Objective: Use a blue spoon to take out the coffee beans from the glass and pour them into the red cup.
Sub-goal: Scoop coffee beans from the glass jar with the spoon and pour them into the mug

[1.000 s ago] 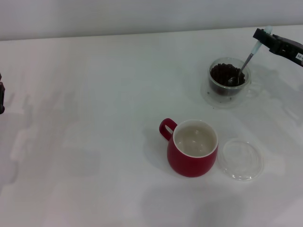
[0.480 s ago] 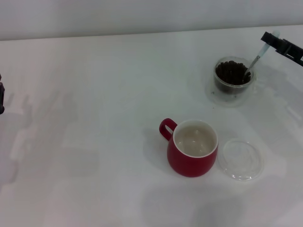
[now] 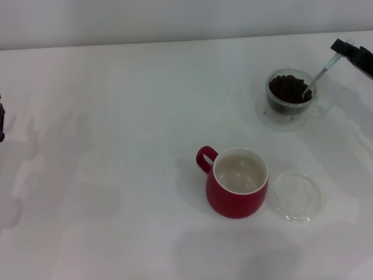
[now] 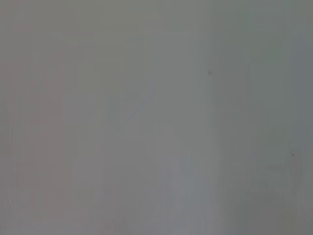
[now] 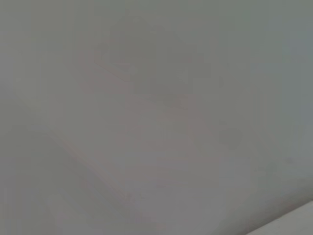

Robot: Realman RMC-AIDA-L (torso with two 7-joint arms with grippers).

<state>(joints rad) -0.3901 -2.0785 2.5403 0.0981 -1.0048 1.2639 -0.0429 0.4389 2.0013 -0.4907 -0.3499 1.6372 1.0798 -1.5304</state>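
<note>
In the head view the glass (image 3: 288, 100) stands at the far right of the white table, full of dark coffee beans (image 3: 287, 88). My right gripper (image 3: 346, 50) is at the right edge, shut on the pale handle of the blue spoon (image 3: 324, 73). The spoon slants down, and its bowl sits among the beans at the glass's right rim. The red cup (image 3: 236, 182), cream inside and empty, stands near the middle, handle to the left. My left gripper (image 3: 2, 119) is parked at the left edge. Both wrist views show only plain grey.
A flat clear round dish (image 3: 297, 196) lies just right of the red cup. The table's back edge meets a pale wall at the top of the head view.
The glass with its beans has slid to the right and farther back. My right gripper and the spoon have moved right with it.
</note>
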